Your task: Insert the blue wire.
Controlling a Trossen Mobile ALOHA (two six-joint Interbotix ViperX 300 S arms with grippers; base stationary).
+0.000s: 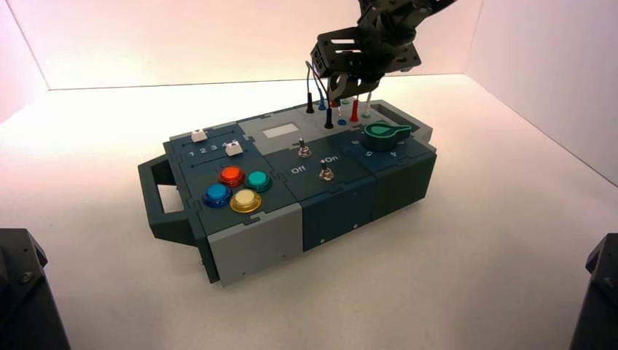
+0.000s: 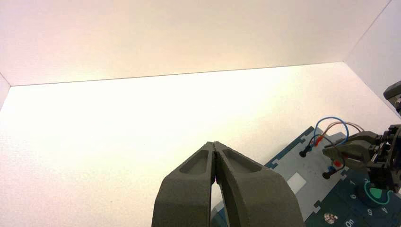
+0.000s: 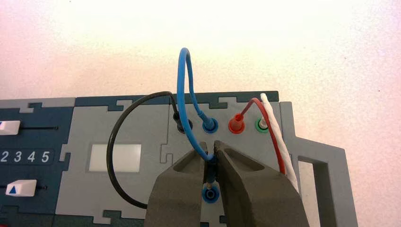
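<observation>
The right gripper is reaching in from the far right and pointing down, its two fingers nearly together with a narrow gap between their tips. The left gripper is waiting well apart from it, off to the left, its fingertips pressing against each other.

Black wire: arches over the grey panel, one black plug seated in the far row. Red wire: red plug seated in the same row. White wire: runs beside the red; green-ringed socket. Four round buttons, red, green, blue, yellow: clustered on the left panel.
</observation>
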